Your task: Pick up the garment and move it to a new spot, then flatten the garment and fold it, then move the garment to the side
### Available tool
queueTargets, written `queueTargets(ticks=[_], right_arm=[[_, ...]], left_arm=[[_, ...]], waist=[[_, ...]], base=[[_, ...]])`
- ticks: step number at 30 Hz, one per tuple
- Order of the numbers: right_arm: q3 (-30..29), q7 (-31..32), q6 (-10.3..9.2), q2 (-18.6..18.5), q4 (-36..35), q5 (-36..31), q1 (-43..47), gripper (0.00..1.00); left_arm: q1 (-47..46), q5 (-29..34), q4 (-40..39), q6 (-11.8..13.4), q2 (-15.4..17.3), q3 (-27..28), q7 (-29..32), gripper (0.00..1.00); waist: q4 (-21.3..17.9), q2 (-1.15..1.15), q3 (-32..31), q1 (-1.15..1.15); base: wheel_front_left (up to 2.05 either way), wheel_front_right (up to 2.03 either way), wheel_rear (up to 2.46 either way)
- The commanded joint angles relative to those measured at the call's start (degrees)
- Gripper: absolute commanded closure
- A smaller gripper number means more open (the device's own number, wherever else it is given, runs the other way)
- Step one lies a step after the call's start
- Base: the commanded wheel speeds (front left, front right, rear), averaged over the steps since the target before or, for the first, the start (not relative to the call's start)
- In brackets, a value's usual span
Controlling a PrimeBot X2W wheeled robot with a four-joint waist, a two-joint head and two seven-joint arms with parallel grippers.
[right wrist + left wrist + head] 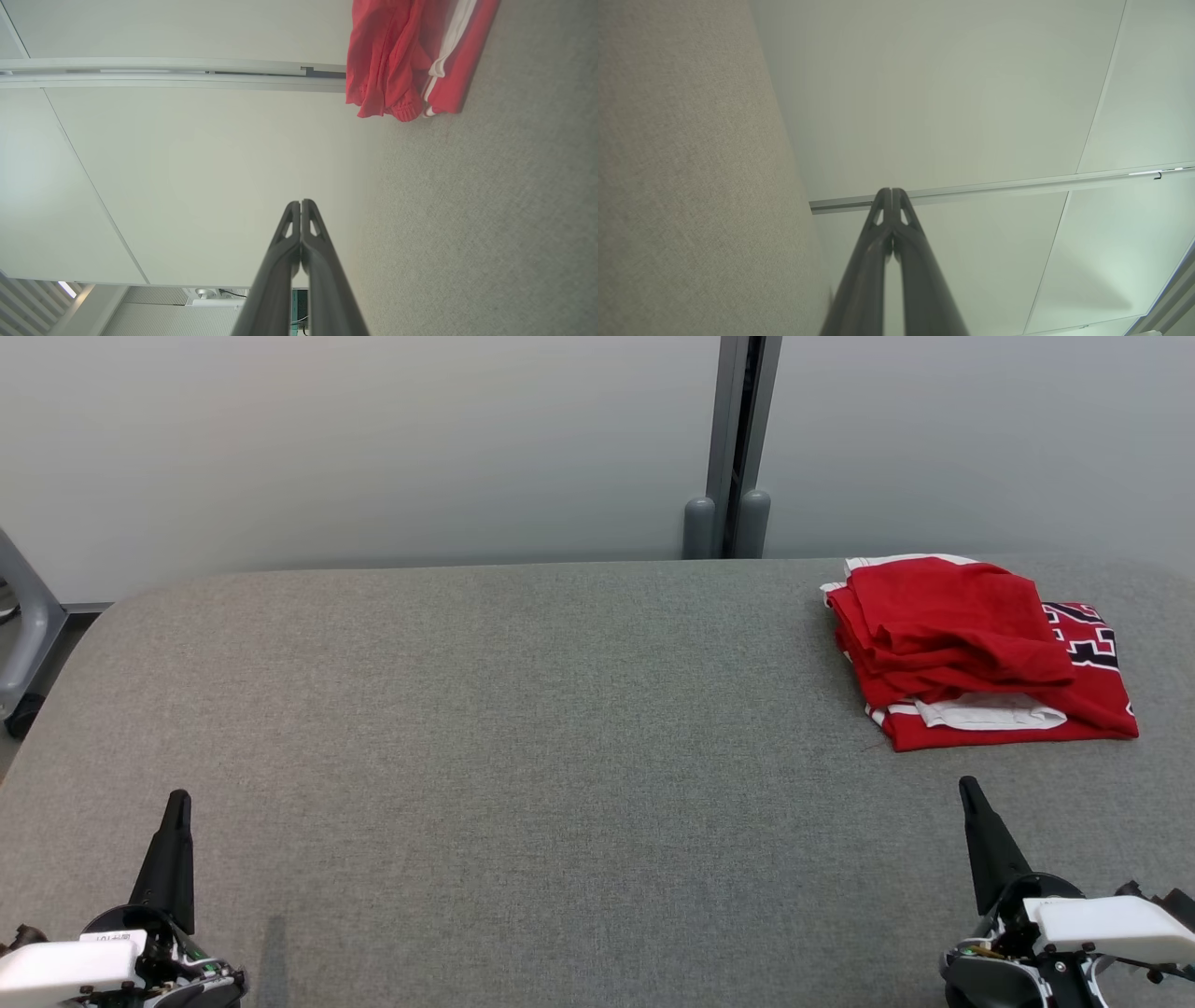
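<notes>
Risks first. The garment (971, 653) is a loose red stack with a white-trimmed layer poking out of its near side. It lies ahead of my right gripper (966, 788), slightly outboard of the tips and clear of them, no contact. If I go in for it, pinching only the top layer would likely peel the fold open. A low sweep could drag the stack toward the edge of the table (560, 728), which is close on its far and outer sides. From my left gripper (178, 797) it's far across and ahead, a long reach, so I wouldn't use that arm. I judge the fold done and parked to the side, though the top layers look rumpled, not crisp.

Pose: both arms sit low at the near edge, fingers pointing forward along the table. Both finger pairs are pressed together, tips meeting, nothing between them.
</notes>
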Motion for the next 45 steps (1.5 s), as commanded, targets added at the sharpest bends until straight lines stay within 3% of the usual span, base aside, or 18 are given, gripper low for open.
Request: queueTargets(ticks=[1, 45], right_arm=[[-0.3, 0.1, 0.04, -0.3, -0.2, 0.0, -0.4, 1.00], [-0.2, 0.1, 0.04, -0.3, -0.2, 0.0, -0.4, 1.00]], left_arm=[[-1.0, -0.1, -0.3, -0.3, 0.3, 0.3, 0.1, 1.00], [-1.0, -0.1, -0.3, -0.3, 0.3, 0.2, 0.0, 1.00]], waist=[[0.0, 0.00, 0.0, 0.00], [0.0, 0.00, 0.0, 0.00]], base=[[0.00, 0.00, 0.00], [0.00, 0.00, 0.00]])
